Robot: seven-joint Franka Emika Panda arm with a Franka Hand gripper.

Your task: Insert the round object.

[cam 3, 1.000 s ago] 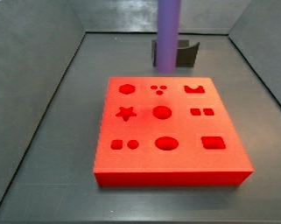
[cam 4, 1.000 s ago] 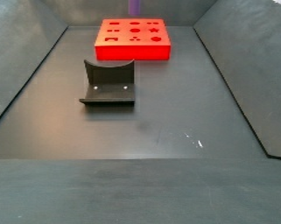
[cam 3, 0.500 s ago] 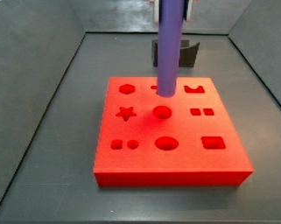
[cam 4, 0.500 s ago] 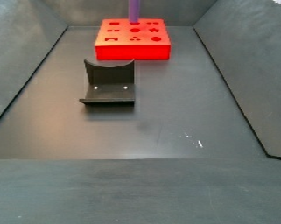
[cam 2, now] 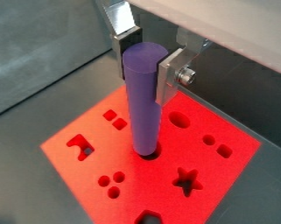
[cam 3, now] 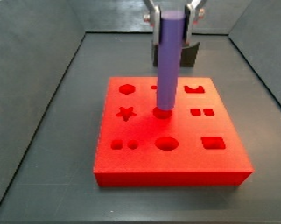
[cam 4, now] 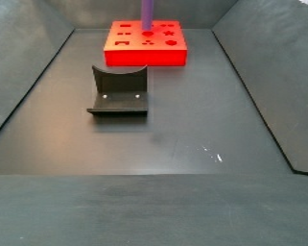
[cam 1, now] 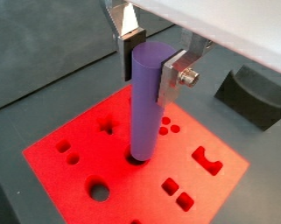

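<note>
We see the gripper clamping the slim purple cylindrical peg upright, its tip just above the red plastic block's centre round hole.

You are looking into a lab test cell: a bare dark floor walled by grey panels, holding only a red block cut with shaped holes, a dark fixture, and the end effector over the block.

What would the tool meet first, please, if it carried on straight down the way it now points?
Probably the red block. The tool points straight down, gripping the slim purple cylindrical peg, whose lower end is still just above the block's middle round hole; the peg has yet to go in.
</note>
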